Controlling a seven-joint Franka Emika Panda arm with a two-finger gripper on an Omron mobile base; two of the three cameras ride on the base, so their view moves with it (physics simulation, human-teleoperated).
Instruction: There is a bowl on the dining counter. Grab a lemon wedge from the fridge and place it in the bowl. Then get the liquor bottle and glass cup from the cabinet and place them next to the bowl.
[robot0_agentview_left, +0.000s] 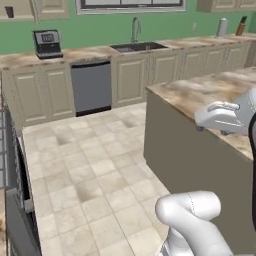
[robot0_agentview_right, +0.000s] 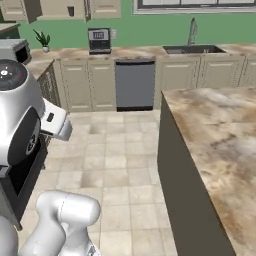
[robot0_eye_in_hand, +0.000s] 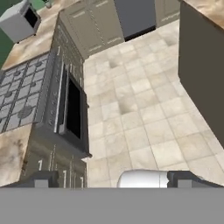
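Observation:
My gripper (robot0_eye_in_hand: 113, 179) is open, its two dark fingertips (robot0_eye_in_hand: 43, 178) wide apart with nothing held between them. It hangs high above the tiled floor, looking down at it. The dining counter (robot0_agentview_left: 200, 95) is the marble island on the right, and the part of its top that shows (robot0_agentview_right: 220, 130) is bare. A small dark glass cup (robot0_agentview_right: 70, 10) stands in the open beige upper cabinet (robot0_agentview_right: 55, 7) on the far wall, also seen at the top left of the left base view as the glass cup (robot0_agentview_left: 9, 11). The bowl, lemon wedge, fridge and liquor bottle are out of view.
A stove with an oven (robot0_eye_in_hand: 72, 109) lines the left side of the aisle. On the far wall counter stand a coffee machine (robot0_agentview_left: 47, 43) and a sink (robot0_agentview_left: 137, 46) to the right of a dishwasher (robot0_agentview_left: 91, 87). Open tiled floor (robot0_agentview_left: 90, 165) runs between stove and island.

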